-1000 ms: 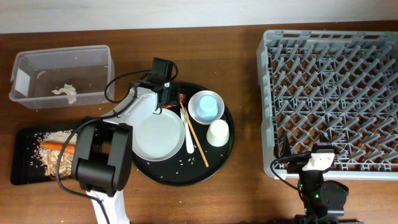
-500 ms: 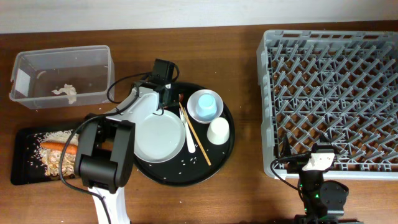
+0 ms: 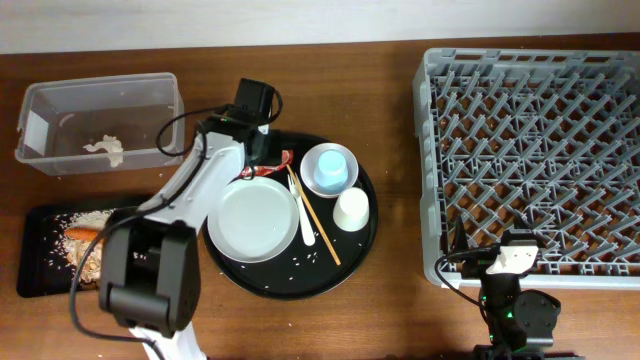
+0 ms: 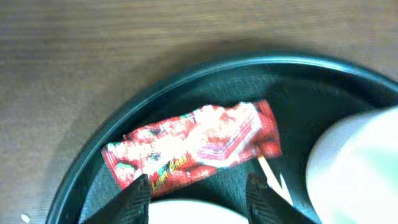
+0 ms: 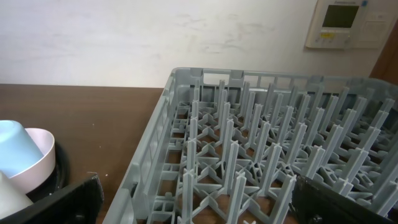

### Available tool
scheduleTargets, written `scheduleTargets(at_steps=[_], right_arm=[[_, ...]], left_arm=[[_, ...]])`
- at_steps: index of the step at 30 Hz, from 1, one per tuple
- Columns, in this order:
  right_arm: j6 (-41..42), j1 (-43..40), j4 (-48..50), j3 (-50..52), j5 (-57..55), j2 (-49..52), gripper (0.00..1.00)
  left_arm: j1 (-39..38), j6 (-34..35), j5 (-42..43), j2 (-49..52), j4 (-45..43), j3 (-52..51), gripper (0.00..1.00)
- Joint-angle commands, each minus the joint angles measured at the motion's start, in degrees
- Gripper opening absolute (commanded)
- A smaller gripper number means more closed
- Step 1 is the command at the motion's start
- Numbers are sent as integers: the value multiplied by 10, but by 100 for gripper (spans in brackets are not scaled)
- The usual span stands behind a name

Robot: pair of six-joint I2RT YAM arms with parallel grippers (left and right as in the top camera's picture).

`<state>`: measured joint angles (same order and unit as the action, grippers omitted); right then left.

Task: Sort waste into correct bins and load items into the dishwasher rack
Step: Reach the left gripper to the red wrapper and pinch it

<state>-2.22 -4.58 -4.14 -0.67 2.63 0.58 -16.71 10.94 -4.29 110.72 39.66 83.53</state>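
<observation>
The crumpled red-and-white wrapper [image 3: 274,166] [image 4: 194,147] lies on the round black tray's back edge, just ahead of my left gripper [image 3: 261,156] [image 4: 198,198], which is open with its fingertips at the wrapper's near edge. The white plate [image 3: 252,220] lies beside it. The light blue cup [image 3: 332,170] sits upside down in the white bowl [image 3: 313,180]. The small white cup [image 3: 351,212], the chopsticks [image 3: 318,222] and the fork [image 3: 305,228] lie on the same tray. My right gripper [image 3: 470,256] [image 5: 196,208] is open and empty at the grey rack's [image 3: 535,150] front left corner.
The clear tub [image 3: 100,95] at the back left holds the white tissue [image 3: 105,147]. The shallow black tray [image 3: 35,275] at the front left holds the carrot [image 3: 85,235] and rice scraps. Loose rice lies on the round black tray [image 3: 290,280].
My left arm has lifted, so the red wrapper now shows beside the gripper. The wrapper still lies on the tray. The right arm has not moved.
</observation>
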Motion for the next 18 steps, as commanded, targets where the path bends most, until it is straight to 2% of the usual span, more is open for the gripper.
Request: scheduleTargets(at_steps=[1,3,5,6,10,14,18], right_arm=[[-3,-3,-2,3,-3,-4,99],[-3,-3,-2,3,-3,-4,99],[-4,-3,-2,3,-3,-4,99],[-3,-3,-2,3,-3,-4,99],[-3,-3,-2,3,-3,-4,99],[-3,-3,-2,3,-3,-4,99],[-3,-3,-2,3,-3,-4,99]], left_arm=[[-1,-89,40,1,35,6,55],[-15,-140,18,18,46,6,63],[-33,-166,-41,29,58,6,64],[-37,-177,-41,29,55,6,65],[-40,-227,-42,38,45,6,65],[-40,-233,-87,67,31,6,64],[-40,-244,-78,68,10,6,61]])
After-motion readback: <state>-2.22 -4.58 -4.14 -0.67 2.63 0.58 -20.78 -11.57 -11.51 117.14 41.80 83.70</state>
